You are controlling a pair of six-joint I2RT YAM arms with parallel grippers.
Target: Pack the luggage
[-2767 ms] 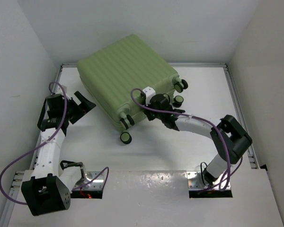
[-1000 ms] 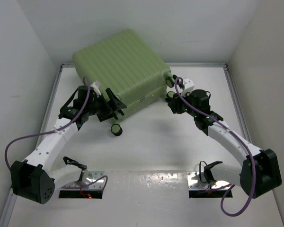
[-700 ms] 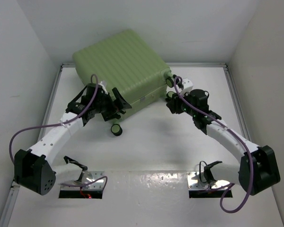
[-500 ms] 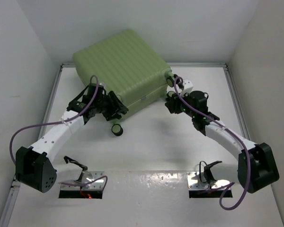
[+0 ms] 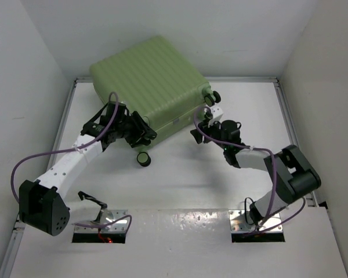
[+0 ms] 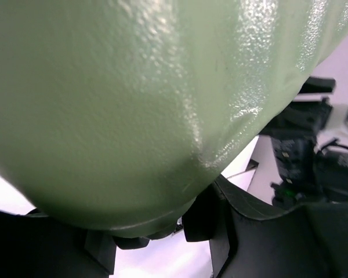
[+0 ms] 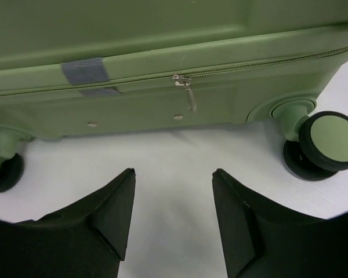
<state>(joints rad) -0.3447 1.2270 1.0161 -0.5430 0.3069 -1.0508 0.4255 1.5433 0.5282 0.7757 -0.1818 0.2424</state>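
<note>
On the near side of the table (image 5: 180, 174), the right gripper (image 7: 173, 174) stands open and empty, facing the zipper pull (image 7: 189, 95) on the suitcase (image 5: 151, 75). Left of it, the left gripper (image 5: 144, 132) straddles a near corner, clamped on it. Farther back, the suitcase lies flat, lid down, at the far left. Best to steady that corner and pinch only the pull.
</note>
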